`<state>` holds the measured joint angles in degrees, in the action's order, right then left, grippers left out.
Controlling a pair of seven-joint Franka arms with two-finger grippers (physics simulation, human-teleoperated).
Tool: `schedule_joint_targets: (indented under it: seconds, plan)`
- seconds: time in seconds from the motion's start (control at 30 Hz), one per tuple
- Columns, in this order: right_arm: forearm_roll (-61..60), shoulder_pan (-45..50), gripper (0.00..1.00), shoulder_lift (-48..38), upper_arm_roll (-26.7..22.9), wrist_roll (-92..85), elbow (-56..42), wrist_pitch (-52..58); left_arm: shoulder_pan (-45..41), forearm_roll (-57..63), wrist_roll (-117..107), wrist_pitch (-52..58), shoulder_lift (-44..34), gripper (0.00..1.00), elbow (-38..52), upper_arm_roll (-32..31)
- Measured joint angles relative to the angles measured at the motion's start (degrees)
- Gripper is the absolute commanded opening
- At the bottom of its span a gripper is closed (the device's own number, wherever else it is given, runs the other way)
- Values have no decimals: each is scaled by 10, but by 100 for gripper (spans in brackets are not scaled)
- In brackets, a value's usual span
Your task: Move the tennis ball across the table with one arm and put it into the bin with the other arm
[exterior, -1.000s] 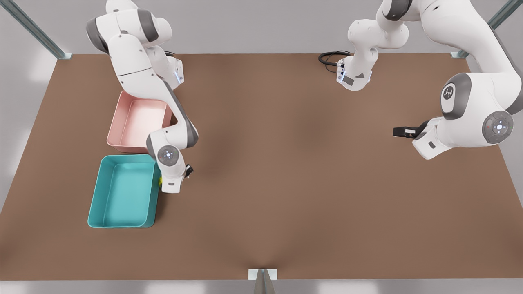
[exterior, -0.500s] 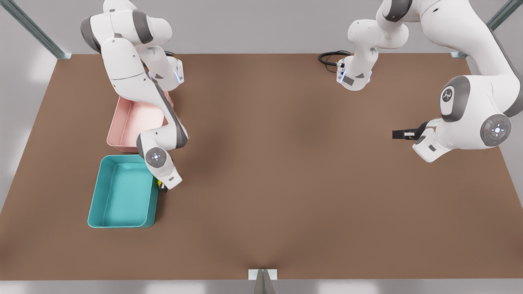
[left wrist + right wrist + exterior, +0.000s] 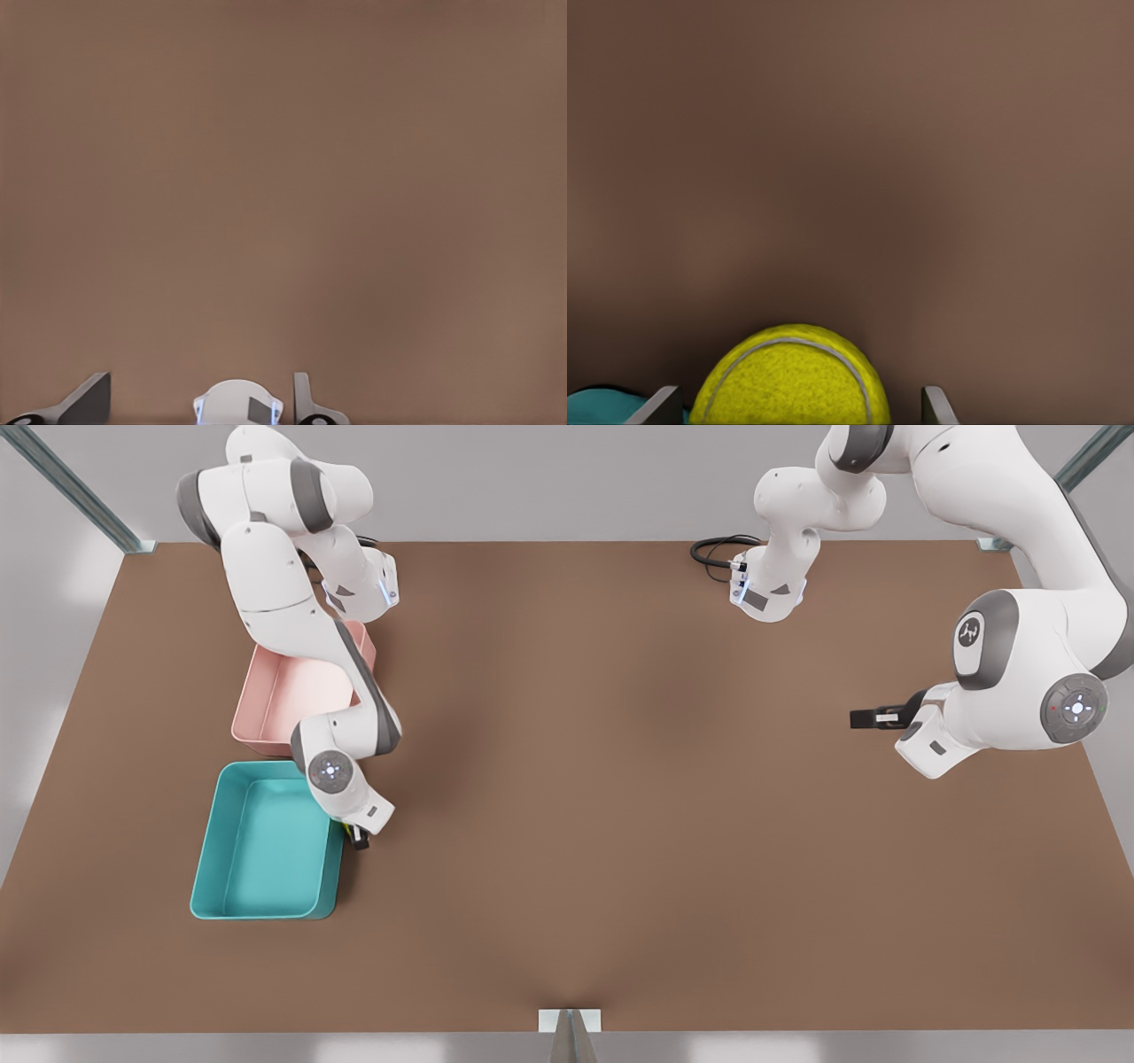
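Note:
The tennis ball, yellow-green with a pale seam, sits between my right gripper's fingers, which are open around it as it rests on the table. In the front view this gripper hangs tilted at the outer side of the teal bin's right wall, and the wrist hides most of the ball. A corner of the bin shows beside one finger. My left gripper waits open at the front view's right, low over bare table, with nothing between its fingers.
A pink tub stands just behind the bin, partly under the right arm's links. A black cable loops near the far edge. Wide bare tabletop lies between the two arms.
The right arm's wrist has swung toward the bin and tilted, bringing its open fingers around the ball. The left arm has barely moved.

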<state>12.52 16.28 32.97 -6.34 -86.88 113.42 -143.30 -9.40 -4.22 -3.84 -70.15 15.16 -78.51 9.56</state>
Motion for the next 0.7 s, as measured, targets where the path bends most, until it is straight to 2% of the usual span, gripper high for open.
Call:
schedule_joint_targets:
  seconds: [0.1, 0.13, 0.17, 0.23, 0.37, 0.5, 0.57, 0.7]
  plan:
    - [-2, -2, 100, 10, -5, -24, -1, -20, 0, 0, -3, 0, 0, 100, 0, 0]
    - [-2, -2, 91, 12, -5, -31, -1, -25, 0, 0, -4, 0, 0, 100, 0, 0]
    - [-3, -3, 66, 12, -6, -38, -1, -29, 0, 0, -5, 0, 0, 100, 0, 0]
    - [-4, -3, 52, 10, -6, -50, -1, -35, 0, 0, -6, 0, 0, 100, 0, 0]
    - [-4, 1, 52, 6, -1, -65, -2, -39, 0, -1, -9, 0, 2, 100, 0, 0]
    - [-4, 10, 52, -9, 49, -55, -11, -33, 0, -1, -11, -1, 4, 100, 0, 0]
    - [-6, 6, 52, -27, 64, -46, -48, -9, 0, -1, -12, -1, 4, 100, 0, 0]
    - [-11, -74, 52, -81, 64, -32, -125, 77, 0, -1, -13, -1, 4, 100, 0, -1]
